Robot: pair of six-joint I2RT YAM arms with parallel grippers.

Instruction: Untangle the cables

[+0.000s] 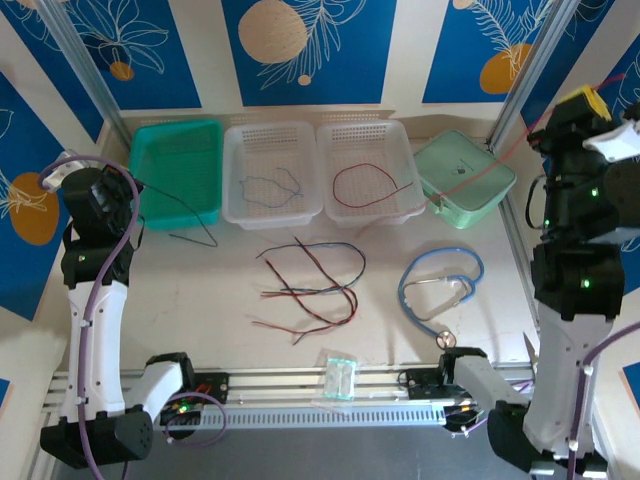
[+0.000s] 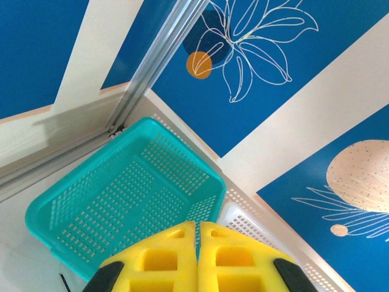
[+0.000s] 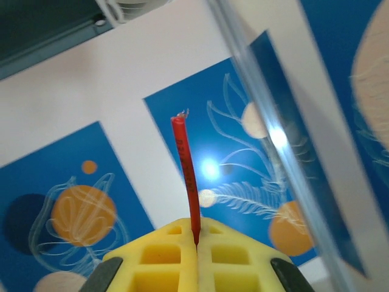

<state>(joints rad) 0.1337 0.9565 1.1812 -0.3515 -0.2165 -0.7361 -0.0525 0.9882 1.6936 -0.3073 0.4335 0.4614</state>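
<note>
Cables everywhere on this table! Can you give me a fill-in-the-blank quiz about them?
1. The held cable in the right gripper is ___.
2. The left gripper is shut, and the trailing cable hanging from it is ___.
3. The tangle lies left of the light-blue ___.
4. The clear basket holding the red loop is the ___ of the two clear ones.
Missing words: red; black; stethoscope; right.
</note>
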